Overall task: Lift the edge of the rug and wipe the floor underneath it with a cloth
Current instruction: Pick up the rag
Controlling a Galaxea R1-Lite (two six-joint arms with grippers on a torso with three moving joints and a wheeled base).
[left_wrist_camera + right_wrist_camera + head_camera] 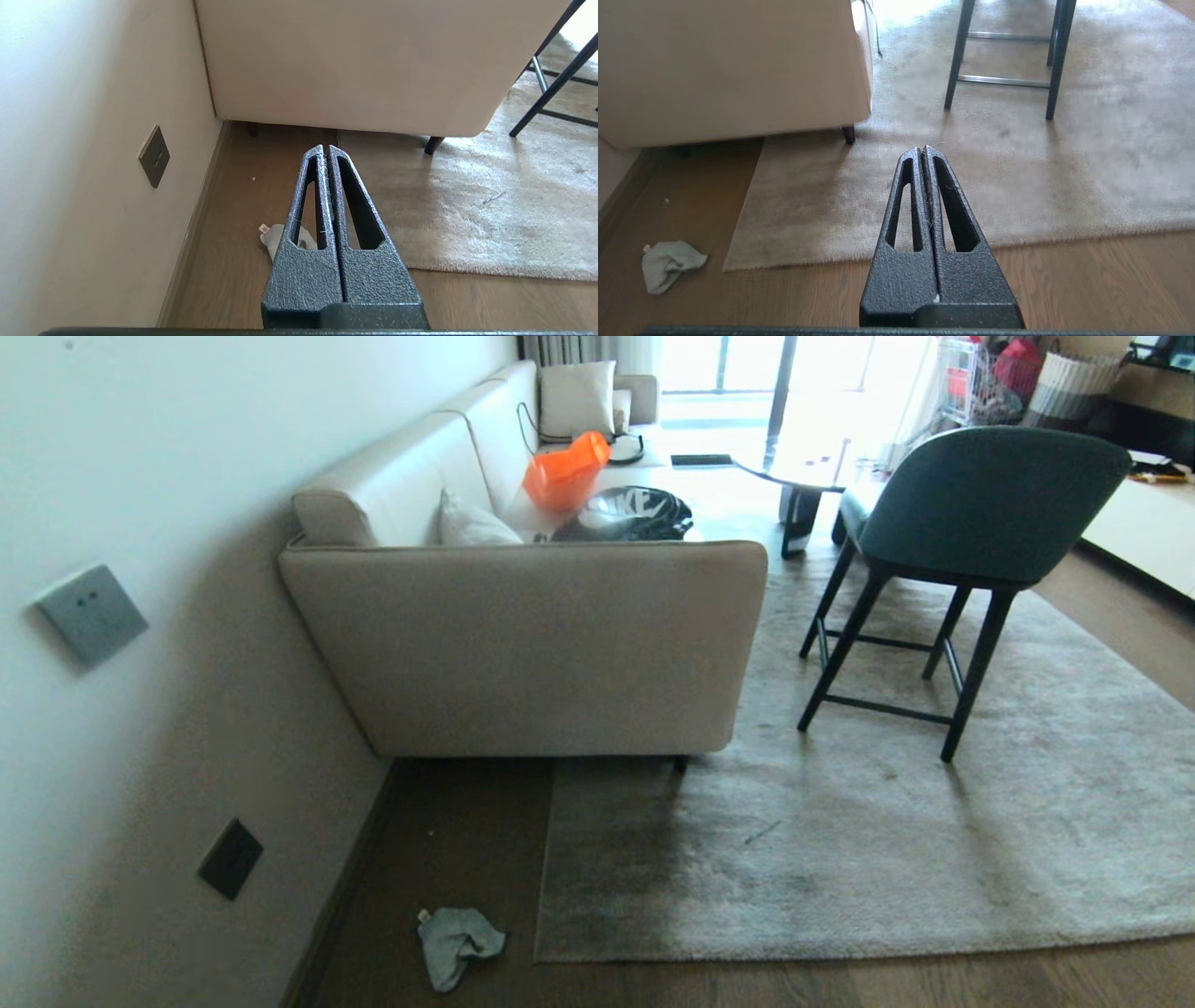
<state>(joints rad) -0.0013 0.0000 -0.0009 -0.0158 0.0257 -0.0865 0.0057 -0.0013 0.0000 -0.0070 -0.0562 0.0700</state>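
The left gripper [325, 148], two dark speckled metal fingers with long slots, has its fingers pressed together on nothing and hangs above the floor beside the wall. The right gripper [923, 149], of the same rough black make, is likewise pressed together and empty, poised over the near border of the rug. Neither arm shows in the head view.

The small pale grey-blue cloth [457, 943] lies crumpled in soft folds on the brown wooden plank floor [467, 840], between the dark skirting board and the rug's near left corner, apart from both. The rug edge [546, 859], the straight border of a large grey-beige short-pile rug, lies flat on the planks and runs back under the sofa; its square corner sits just beside the cloth.

A smooth beige upholstered sofa [523, 644] stands against the white wall [140, 756], its short dark foot on the rug. A dark green fabric chair [971, 513] on thin black metal legs stands on the pile. Two switch plates are set in the wall.
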